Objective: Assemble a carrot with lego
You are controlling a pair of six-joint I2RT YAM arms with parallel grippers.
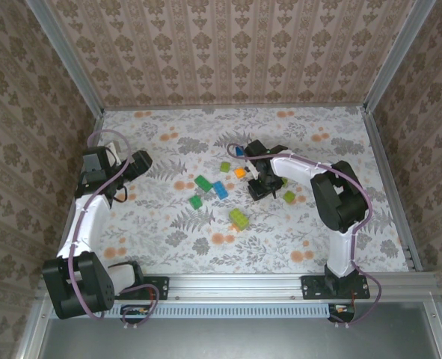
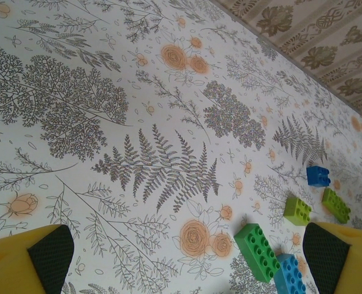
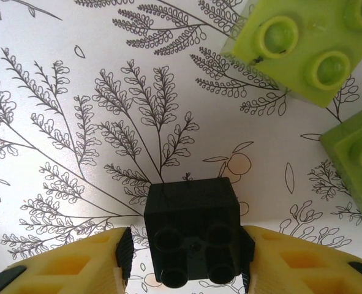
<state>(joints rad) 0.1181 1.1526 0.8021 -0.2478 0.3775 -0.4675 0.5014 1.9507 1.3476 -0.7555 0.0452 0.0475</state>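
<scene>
Straddling a black brick, the right gripper had a pad on each side of it, one touching, the other a sliver off. Whether it truly pinched, I could not tell. The left gripper hung spread wide near the table's left edge. The lego lay loose mid-table, toward the far edge, no carrot begun. This looked like a first pick. Next it wanted a firm squeeze and a straight lift clear of the lime bricks beside.

- bench: white, printed with grey ferns and orange flowers
- walls: beige damask wallpaper
- black brick
- lime-green brick
- dark green brick
- blue brick
- orange brick
</scene>
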